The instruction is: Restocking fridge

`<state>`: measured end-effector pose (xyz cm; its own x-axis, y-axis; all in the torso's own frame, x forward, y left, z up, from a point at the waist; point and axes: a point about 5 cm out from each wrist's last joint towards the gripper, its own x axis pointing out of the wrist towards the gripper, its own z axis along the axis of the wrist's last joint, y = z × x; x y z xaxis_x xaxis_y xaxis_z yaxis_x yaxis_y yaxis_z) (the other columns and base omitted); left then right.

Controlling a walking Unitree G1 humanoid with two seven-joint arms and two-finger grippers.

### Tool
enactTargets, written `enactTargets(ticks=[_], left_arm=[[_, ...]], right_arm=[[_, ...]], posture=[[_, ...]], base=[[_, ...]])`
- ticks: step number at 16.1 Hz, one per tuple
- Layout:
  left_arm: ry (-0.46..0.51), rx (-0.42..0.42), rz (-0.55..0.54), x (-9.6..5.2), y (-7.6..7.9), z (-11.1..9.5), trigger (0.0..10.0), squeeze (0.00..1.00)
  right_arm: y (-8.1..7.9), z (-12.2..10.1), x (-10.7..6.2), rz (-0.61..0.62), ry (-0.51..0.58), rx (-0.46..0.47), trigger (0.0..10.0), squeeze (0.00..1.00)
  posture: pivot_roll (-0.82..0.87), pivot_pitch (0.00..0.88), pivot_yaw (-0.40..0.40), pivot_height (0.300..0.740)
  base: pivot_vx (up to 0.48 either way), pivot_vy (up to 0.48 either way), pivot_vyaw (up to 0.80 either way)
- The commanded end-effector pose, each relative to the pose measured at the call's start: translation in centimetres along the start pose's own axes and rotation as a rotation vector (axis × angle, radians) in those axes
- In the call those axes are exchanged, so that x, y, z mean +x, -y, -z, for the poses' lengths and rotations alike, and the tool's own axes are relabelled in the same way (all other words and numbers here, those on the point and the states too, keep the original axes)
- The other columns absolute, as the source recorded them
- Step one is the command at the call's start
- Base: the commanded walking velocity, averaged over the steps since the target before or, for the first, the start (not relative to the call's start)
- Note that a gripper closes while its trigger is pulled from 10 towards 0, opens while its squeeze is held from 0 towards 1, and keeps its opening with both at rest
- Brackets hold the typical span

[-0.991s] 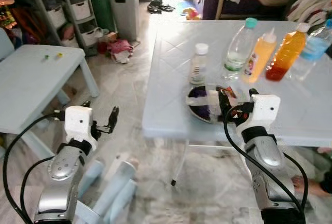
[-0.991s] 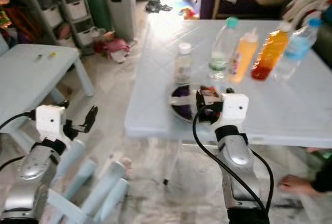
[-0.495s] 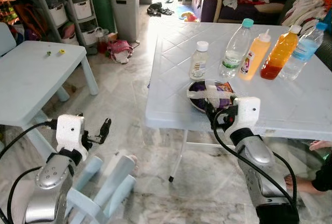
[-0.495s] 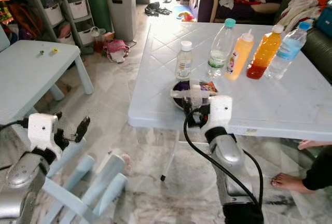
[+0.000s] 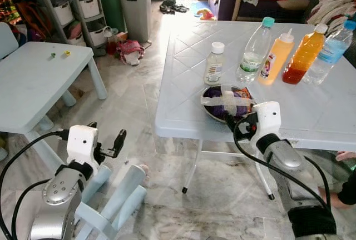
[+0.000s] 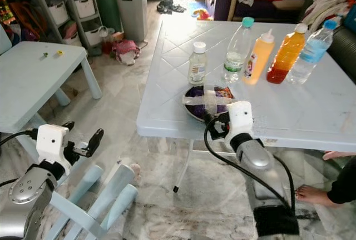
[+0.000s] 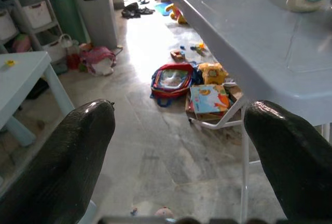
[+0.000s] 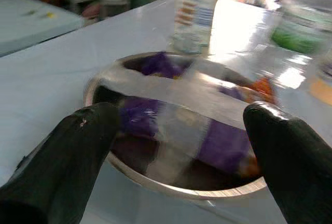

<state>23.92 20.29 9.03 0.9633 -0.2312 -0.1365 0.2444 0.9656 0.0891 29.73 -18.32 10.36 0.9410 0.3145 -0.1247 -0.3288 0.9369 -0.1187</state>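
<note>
Restocking looks barely begun: the shallow round metal bowl of purple food taped over with clear strips (image 5: 225, 102) sits unlifted near the pale blue plastic table's (image 5: 183, 123) front edge, five bottles behind. The right gripper (image 5: 230, 120), jaws spread, faces it; the left gripper (image 5: 114, 140) hangs open over bare floor

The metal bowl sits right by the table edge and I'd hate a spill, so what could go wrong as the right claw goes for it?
The metal bowl is shallow and wrapped in plastic, so the open right claw may slip on its rim. A push could send it into the small bottle behind. It is near the table edge and could drop.
</note>
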Motion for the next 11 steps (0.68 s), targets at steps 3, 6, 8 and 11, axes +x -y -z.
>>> enactTargets(ticks=[3, 6, 8, 11], left_arm=[[-0.009, 0.031, -0.005, -0.3, -0.3, -0.3, 10.0, 0.00], [-0.011, 0.034, -0.017, -0.5, -0.4, -0.3, 10.0, 0.00], [-0.013, 0.033, -0.016, -0.5, -0.2, -0.3, 10.0, 0.00], [-0.014, 0.034, -0.010, -0.3, -0.1, -0.4, 10.0, 0.00]], right_arm=[[-1.4, 0.2, 0.3, -0.244, -0.025, -0.106, 10.0, 0.00], [-0.9, 0.5, 0.3, -0.292, -0.036, -0.129, 10.0, 0.00], [-0.5, 0.5, 0.1, -0.307, -0.043, -0.127, 10.0, 0.00], [-0.4, 1.0, -0.3, -0.349, -0.071, -0.141, 5.9, 0.00]], posture=[[0.08, 0.042, 0.004, 0.740], [0.09, 0.044, 0.004, 0.740], [0.09, 0.042, 0.005, 0.740], [0.08, 0.041, 0.008, 0.740]], base=[[0.000, 0.000, 0.00], [0.000, 0.000, 0.00], [0.000, 0.000, 0.00], [0.000, 0.000, 0.00]])
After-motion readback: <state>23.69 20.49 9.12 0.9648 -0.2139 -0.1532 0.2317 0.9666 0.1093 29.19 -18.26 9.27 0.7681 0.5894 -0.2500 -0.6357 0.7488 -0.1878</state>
